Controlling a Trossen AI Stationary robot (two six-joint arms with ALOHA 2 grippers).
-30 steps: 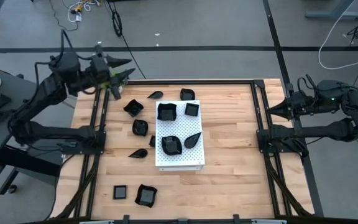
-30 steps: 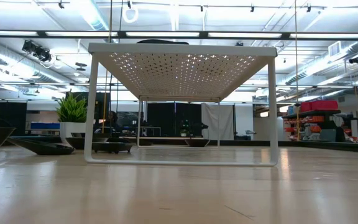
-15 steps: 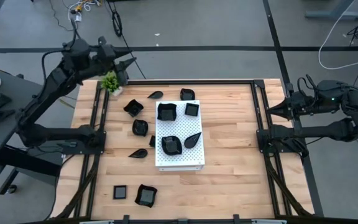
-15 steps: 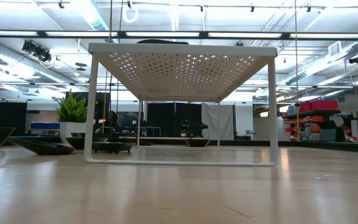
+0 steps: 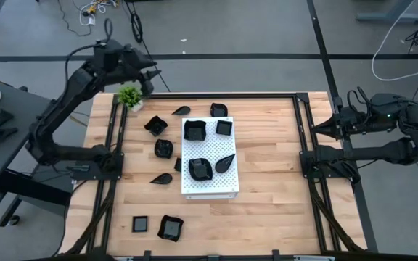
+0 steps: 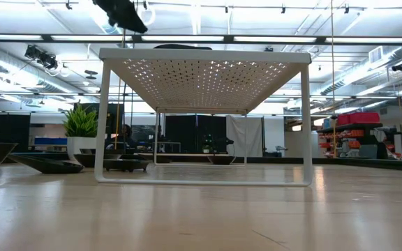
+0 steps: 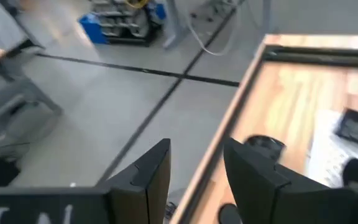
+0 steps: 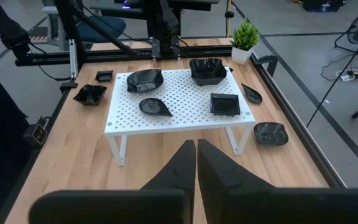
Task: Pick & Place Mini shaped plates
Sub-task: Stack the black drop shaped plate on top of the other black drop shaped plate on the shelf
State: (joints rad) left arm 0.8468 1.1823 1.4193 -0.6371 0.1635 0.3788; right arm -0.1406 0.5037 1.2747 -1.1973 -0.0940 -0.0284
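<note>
Several small glossy black mini shaped plates lie about. Four sit on the white perforated board, among them a square one and a leaf-shaped one. Others rest on the wooden table, such as a wavy one and a square one. My left gripper hangs open and empty over the table's far left corner, above the potted plant; its fingers show a clear gap. My right gripper waits shut off the table's right edge.
The white board stands on thin legs, with room under it. Black frame rails run along the table's left and right sides. The green plant stands at the far left corner. Bare wood lies on the table's right half.
My left arm has swung toward the table's far edge and slightly right, so the gripper has turned about and now sits past the plant, which shows uncovered. The gripper has come into the top of the low view. It stays open.
</note>
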